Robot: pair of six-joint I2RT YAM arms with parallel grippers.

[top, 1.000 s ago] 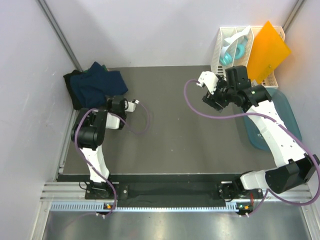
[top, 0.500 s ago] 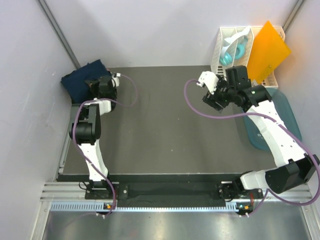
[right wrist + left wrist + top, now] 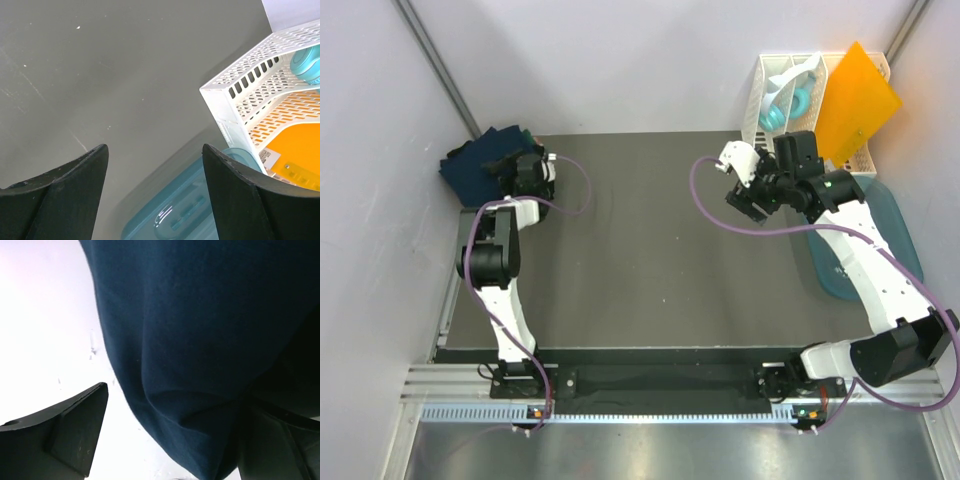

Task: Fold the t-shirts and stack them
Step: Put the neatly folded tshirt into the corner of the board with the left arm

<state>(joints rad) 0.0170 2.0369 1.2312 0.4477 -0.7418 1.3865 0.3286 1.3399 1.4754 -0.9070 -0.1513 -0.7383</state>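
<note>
Dark table (image 3: 660,270), t-shirts (image 3: 470,166) heaped far-left corner, no clear axis

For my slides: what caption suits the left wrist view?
Left claw open wide, close up on a bunched navy t-shirt.

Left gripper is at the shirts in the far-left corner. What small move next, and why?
Probably draw the left gripper straight back over the table, jaws left open. They stand wide, gripping nothing, and the navy t-shirt appears to lie against one finger, so a slow retreat should avoid dragging it.
</note>
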